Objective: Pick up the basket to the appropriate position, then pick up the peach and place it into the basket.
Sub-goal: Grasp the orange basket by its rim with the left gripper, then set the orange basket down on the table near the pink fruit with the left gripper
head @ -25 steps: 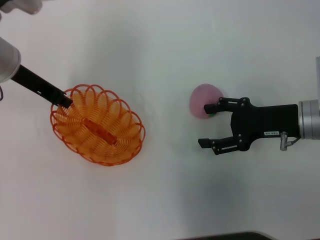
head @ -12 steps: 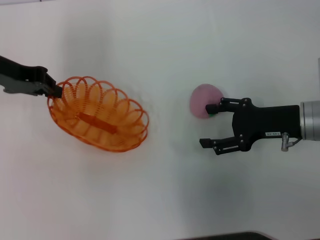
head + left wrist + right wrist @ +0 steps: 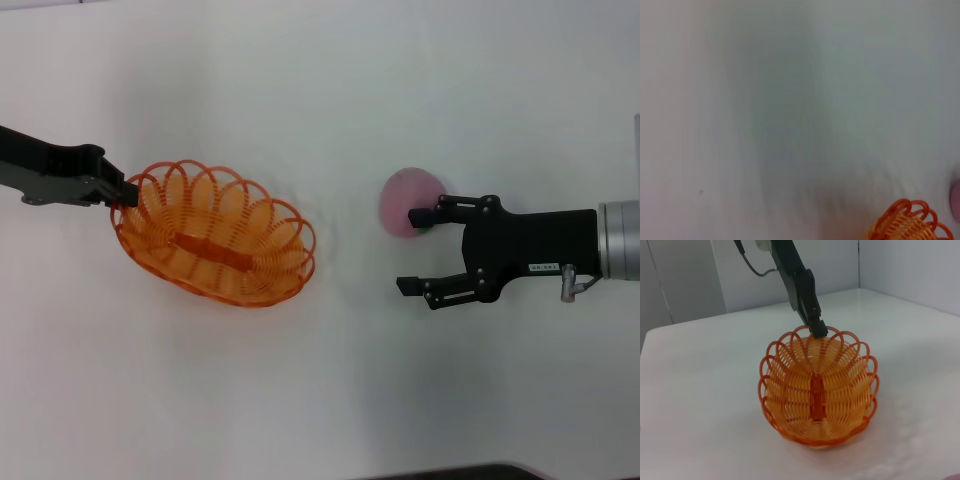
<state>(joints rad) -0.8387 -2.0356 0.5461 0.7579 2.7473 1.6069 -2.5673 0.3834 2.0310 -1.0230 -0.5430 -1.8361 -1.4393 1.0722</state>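
The orange wire basket [image 3: 215,235] sits on the white table at the left; it also shows in the right wrist view [image 3: 817,390] and partly in the left wrist view [image 3: 910,227]. My left gripper [image 3: 122,192] is shut on the basket's left rim and also shows in the right wrist view [image 3: 817,330]. The pink peach [image 3: 405,200] lies at centre right. My right gripper [image 3: 412,250] is open just beside the peach, its upper finger [image 3: 425,213] overlapping the peach's lower right side, the lower finger apart from it.
The white table [image 3: 330,90] spreads all round. White walls [image 3: 790,270] stand behind it in the right wrist view. A dark edge [image 3: 470,472] shows at the bottom of the head view.
My left gripper has lifted the basket's left rim a little. The right gripper and the peach have stayed where they were.
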